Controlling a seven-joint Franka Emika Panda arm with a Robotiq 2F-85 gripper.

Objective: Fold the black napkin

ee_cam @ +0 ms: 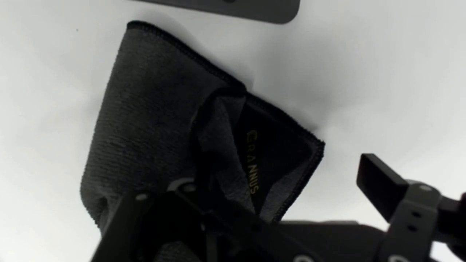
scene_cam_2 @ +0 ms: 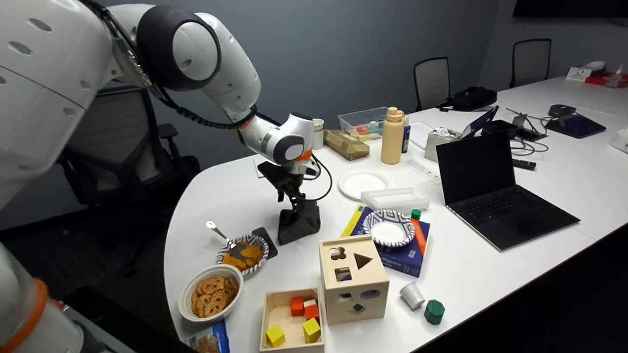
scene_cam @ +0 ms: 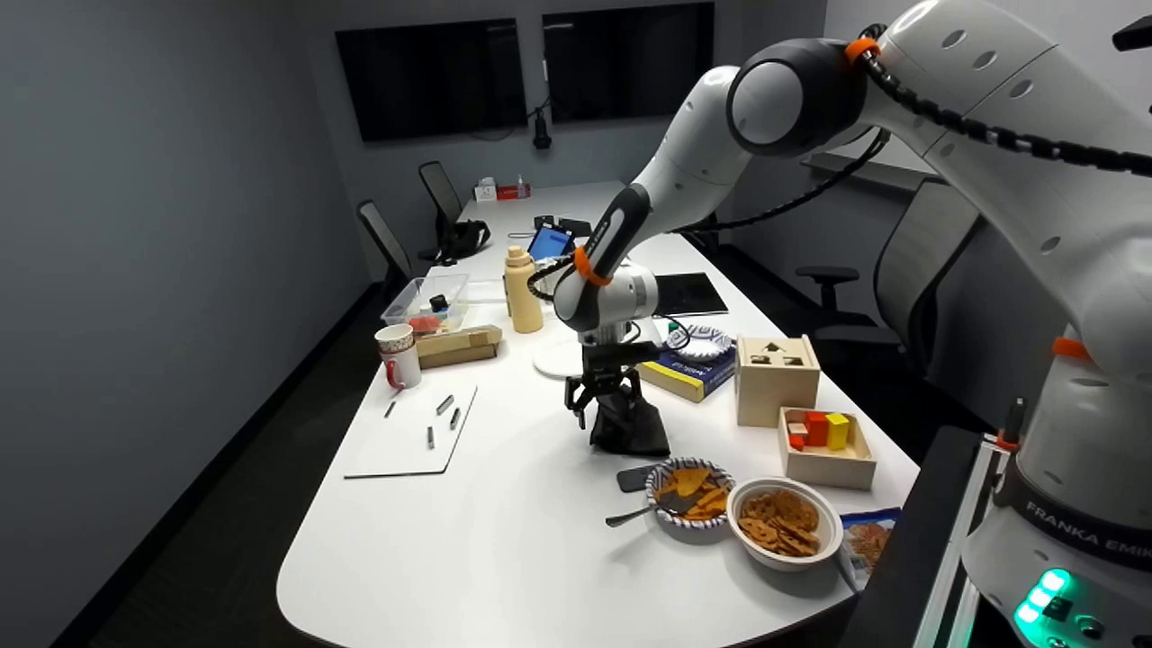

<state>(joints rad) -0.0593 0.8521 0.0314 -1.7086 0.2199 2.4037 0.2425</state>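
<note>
The arm (scene_cam: 801, 97) slopes down to the tool (scene_cam: 605, 405), 2 fingers (ee_cam: 382, 187) parted.

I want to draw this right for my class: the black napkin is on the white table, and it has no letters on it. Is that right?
Almost! The black napkin does have letters on it: the wrist view shows gold-coloured letters that seem to spell GRANNUS. It is on the white table, just as you said.
</note>
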